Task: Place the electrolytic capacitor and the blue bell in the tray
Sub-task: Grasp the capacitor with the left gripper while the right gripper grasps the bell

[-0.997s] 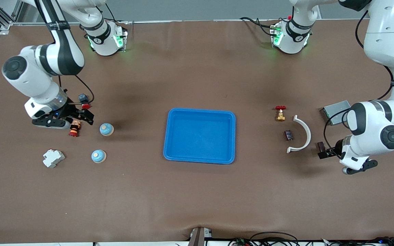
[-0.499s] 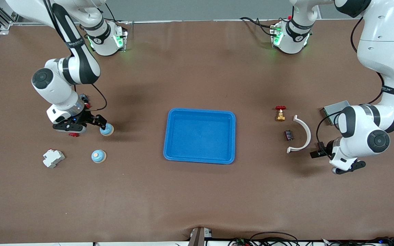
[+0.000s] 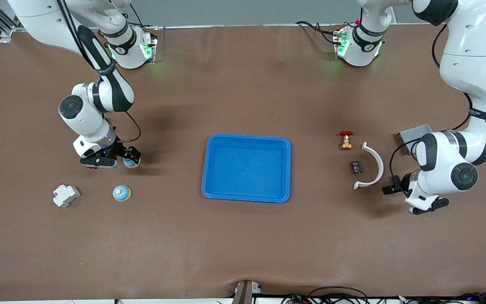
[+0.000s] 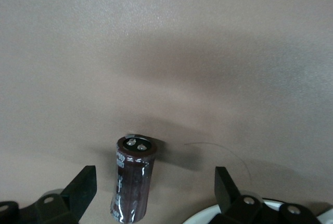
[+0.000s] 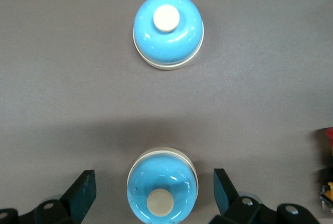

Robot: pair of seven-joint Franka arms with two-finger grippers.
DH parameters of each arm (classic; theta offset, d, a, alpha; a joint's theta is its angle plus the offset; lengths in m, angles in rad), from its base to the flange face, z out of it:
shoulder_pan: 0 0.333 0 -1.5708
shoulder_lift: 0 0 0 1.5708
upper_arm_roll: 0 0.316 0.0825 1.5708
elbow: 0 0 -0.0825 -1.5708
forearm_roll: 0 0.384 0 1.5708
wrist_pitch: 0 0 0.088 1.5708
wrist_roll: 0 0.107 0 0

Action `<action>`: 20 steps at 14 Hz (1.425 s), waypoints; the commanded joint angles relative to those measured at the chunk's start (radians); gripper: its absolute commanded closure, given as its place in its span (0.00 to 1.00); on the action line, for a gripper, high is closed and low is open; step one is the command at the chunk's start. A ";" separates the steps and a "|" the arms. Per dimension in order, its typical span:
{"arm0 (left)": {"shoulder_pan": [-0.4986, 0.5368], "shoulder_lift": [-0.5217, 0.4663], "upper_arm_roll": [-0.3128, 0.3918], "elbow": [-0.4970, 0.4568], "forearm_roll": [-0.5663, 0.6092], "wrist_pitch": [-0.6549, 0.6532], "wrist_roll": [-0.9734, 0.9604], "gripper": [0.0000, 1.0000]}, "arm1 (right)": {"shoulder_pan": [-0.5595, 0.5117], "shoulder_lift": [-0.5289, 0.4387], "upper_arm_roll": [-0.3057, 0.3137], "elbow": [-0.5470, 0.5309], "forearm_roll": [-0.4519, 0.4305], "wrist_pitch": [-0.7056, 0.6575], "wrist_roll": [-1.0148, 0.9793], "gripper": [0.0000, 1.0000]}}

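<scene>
- Two parts are waiting to be moved and neither is in the tray (image 3: 246, 168), which is sitting bare at the middle of the table.
- The electrolytic capacitor (image 3: 356, 166) is lying on the mat toward the left arm's end of the table, between the tray and the white curved bracket (image 3: 372, 165); in the left wrist view it is showing as a dark sleeved cylinder (image 4: 132, 178) lying between the fingers.
- The left gripper (image 3: 392, 188) is hanging low with its jaws spread wide and nothing between them, over the mat by the bracket's end, apart from the capacitor.
- One blue bell (image 3: 131, 161) is lying toward the right arm's end of the table, and the right gripper (image 3: 121, 159) is hovering right over it, fingers parted on either side, not clamping it as far as I can judge.
- A second blue bell (image 3: 121, 193) is lying nearer the front camera, well apart from the first; either would seem to serve.
- So both picks and both placements are remaining; by my reading the bell grasp is closest.
- Around them: a red-handled brass valve (image 3: 345, 139) is standing beside the capacitor, a grey metal box (image 3: 412, 135) is partly hiding under the left arm, a white plastic block (image 3: 66, 195) is lying near the second bell, and a small red part (image 3: 90, 166) is peeking from under the right gripper.
- The bracket is crowding the left gripper's approach to the capacitor; the path from bell to tray is looking open.
</scene>
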 commanded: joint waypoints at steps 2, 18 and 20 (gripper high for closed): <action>0.001 0.007 0.001 0.001 0.025 0.006 -0.004 0.16 | 0.012 0.028 -0.003 -0.014 0.013 0.052 0.008 0.00; -0.004 -0.046 -0.001 0.135 0.019 -0.226 -0.025 0.99 | 0.035 0.077 0.000 -0.007 0.015 0.056 0.023 1.00; -0.022 -0.077 -0.009 0.205 0.016 -0.374 -0.079 0.99 | 0.056 0.034 0.000 0.019 0.015 -0.031 0.078 1.00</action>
